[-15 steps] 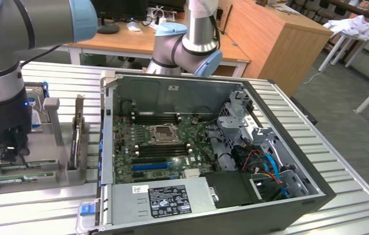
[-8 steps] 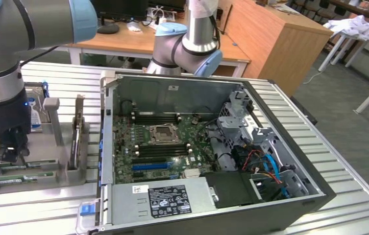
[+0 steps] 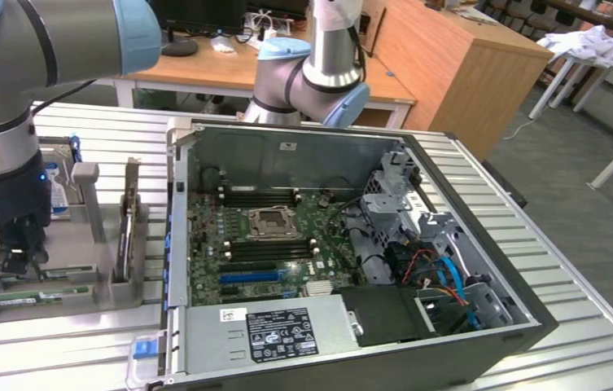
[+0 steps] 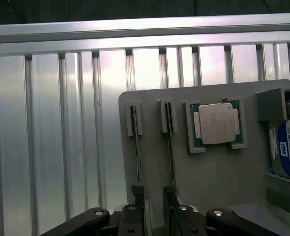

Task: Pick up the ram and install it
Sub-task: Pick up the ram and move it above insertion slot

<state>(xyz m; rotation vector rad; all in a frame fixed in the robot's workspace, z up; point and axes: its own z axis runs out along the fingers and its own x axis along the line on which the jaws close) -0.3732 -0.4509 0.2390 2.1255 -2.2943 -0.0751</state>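
Gripper (image 4: 153, 196) hangs over the grey tray (image 4: 218, 172), fingers partly open, holding nothing. Ram (image 4: 137, 147) stands on edge in its slot, close under 1 fingertip, long axis square to the finger gap. 2nd stick (image 4: 171, 147) lies parallel, under the other fingertip.

You have a processor (image 4: 216, 123) on the grey tray (image 4: 218, 172) under the claw (image 4: 153, 192), a hard drive (image 4: 288, 153) near it, and an open computer case (image 3: 273, 159) right beside the tray on the bench (image 4: 46, 128).

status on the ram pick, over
fingers open above gray tray. ram ungripped, on edge in tray slot, second stick beside it. path clear.
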